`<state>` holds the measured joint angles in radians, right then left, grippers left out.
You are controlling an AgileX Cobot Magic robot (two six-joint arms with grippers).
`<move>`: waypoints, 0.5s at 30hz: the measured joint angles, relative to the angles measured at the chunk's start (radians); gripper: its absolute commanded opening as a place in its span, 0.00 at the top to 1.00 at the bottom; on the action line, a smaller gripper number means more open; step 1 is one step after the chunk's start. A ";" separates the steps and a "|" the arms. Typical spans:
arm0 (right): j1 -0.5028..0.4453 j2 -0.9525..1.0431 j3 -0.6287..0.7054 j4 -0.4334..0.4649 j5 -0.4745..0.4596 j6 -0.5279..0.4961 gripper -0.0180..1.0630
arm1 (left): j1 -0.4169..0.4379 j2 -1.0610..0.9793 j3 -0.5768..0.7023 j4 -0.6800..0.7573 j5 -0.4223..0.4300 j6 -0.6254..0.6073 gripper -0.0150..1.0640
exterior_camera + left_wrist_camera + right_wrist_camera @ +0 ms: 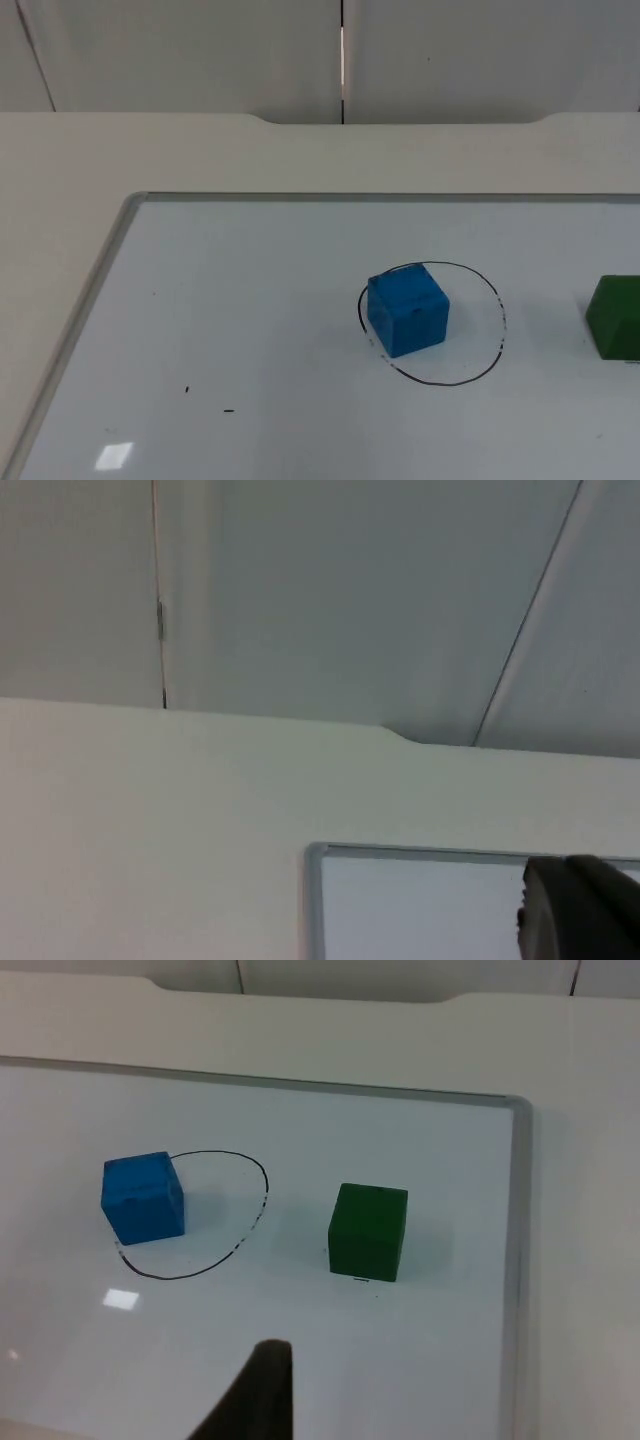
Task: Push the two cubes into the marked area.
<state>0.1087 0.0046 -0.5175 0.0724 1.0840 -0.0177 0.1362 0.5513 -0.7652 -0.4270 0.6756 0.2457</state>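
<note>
Cubes: two on the whiteboard, one blue and one green.
Blue cube (407, 308): sits on the whiteboard (250, 330) at the left side of the marked area, just inside the drawn line there. It also shows in the right wrist view (143, 1198), again just inside the rim of the ring.
Green cube (615, 317): stands on the whiteboard outside the marked area, well apart from the ring to its right, cut off by the picture's right edge in the top view. In the right wrist view (367, 1231) it stands whole, between the ring and the board's metal edge, touching neither.
Marked area (470, 330): a thin black ring hand-drawn on the whiteboard, roughly oval (the line looks broken on its right side).
Whiteboard: lies flat on the white bench (60, 200), framed by a pale metal edge; two small dark marks sit near its lower left in the top view.
Left hand (580, 910): a dark fingertip hangs above the bench near a corner of the whiteboard; it is shut.
Right hand (255, 1395): one dark fingertip rises over the whiteboard, near the cubes yet touching neither; its state cannot be told.
Partition wall (200, 50): grey, behind the bench.
</note>
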 measured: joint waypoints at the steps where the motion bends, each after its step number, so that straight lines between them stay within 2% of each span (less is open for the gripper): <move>1: 0.000 0.000 0.000 -0.002 0.000 0.000 0.01 | 0.000 -0.020 0.000 0.002 0.010 -0.002 0.99; 4: 0.000 0.000 0.000 -0.011 0.000 0.000 0.01 | 0.000 -0.052 0.000 0.005 0.054 -0.002 0.99; 8: 0.000 0.000 0.000 -0.013 0.000 0.002 0.01 | 0.000 -0.132 0.000 0.013 0.161 -0.004 0.99; 12: 0.000 0.000 0.000 -0.013 0.000 0.002 0.01 | -0.003 -0.212 0.000 0.020 0.175 -0.004 0.99; 15: 0.000 0.000 0.000 -0.013 0.000 0.002 0.01 | -0.042 -0.244 0.000 0.040 0.184 -0.006 0.99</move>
<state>0.1087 0.0046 -0.5175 0.0592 1.0840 -0.0156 0.0939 0.3076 -0.7647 -0.3872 0.8592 0.2402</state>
